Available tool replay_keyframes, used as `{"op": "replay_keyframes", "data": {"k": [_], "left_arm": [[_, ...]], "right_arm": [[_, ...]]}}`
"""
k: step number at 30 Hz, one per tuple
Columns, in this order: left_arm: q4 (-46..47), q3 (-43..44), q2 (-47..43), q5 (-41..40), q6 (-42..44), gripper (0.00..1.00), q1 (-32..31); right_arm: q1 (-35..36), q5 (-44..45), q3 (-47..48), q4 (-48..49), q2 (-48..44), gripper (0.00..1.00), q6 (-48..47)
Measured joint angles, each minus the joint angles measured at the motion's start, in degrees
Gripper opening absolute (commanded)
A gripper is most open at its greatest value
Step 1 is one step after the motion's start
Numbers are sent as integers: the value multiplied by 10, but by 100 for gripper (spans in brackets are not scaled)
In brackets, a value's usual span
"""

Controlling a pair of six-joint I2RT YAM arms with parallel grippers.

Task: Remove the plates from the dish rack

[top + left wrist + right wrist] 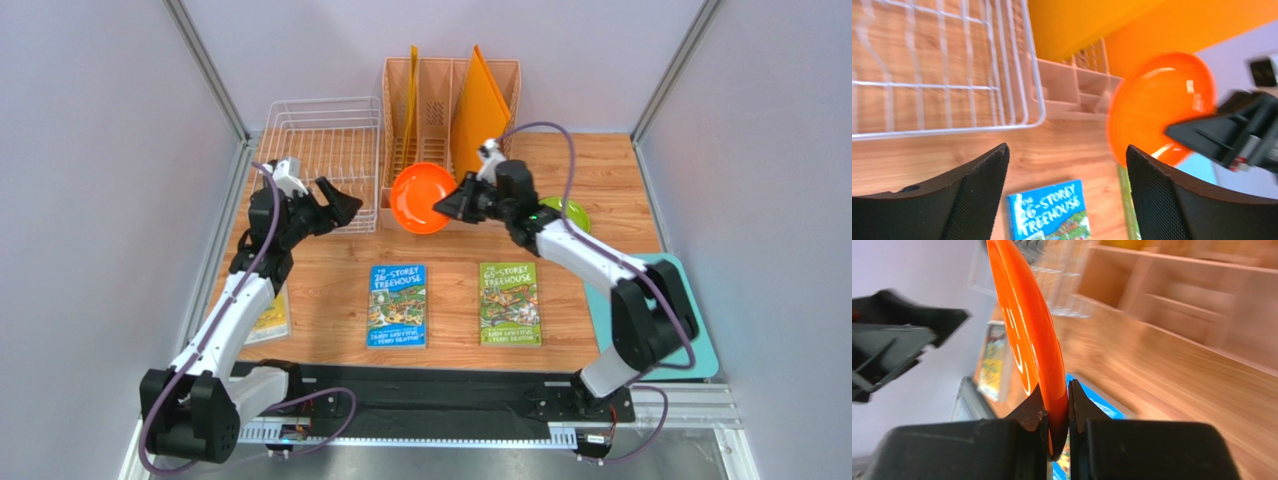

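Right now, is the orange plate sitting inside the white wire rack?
No, the right gripper pinches the orange plate by its edge, off to the side of the dish rack.

Left arm [235,300] reaches forward along my left side, wrist turned inward. Left gripper [338,203] points right, fingers [979,185] spread wide, nothing between them. Right arm [585,255] reaches forward and left from an elbow out at my right. Right gripper [452,207] points left, pads pinched tight on the orange plate [420,198] rim. The 2 grippers face each other, apart.
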Motion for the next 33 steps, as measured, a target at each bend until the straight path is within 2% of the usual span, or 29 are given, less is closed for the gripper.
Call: {"op": "replay_keyframes", "data": {"k": [5, 8, 13, 17, 21, 27, 33], "left_arm": [[-51, 40, -18, -96, 53, 94, 0], [-69, 57, -21, -151, 78, 100, 0], [-86, 70, -9, -227, 109, 99, 0], [-99, 93, 33, -273, 136, 99, -2], [-110, 122, 87, -321, 170, 99, -2], [-116, 132, 133, -364, 200, 100, -4], [-113, 132, 140, -370, 206, 99, -4]], "right_arm": [[-117, 99, -85, -106, -165, 4, -35], [-198, 162, -102, -164, -252, 6, -54], [-275, 233, -103, -221, -311, 7, -68], [-324, 255, -103, -251, -283, 7, -67], [-365, 252, -103, -266, -215, 6, -67], [-383, 208, -82, -277, -112, 8, -68], [-395, 151, -68, -251, -57, 10, -67]]}}
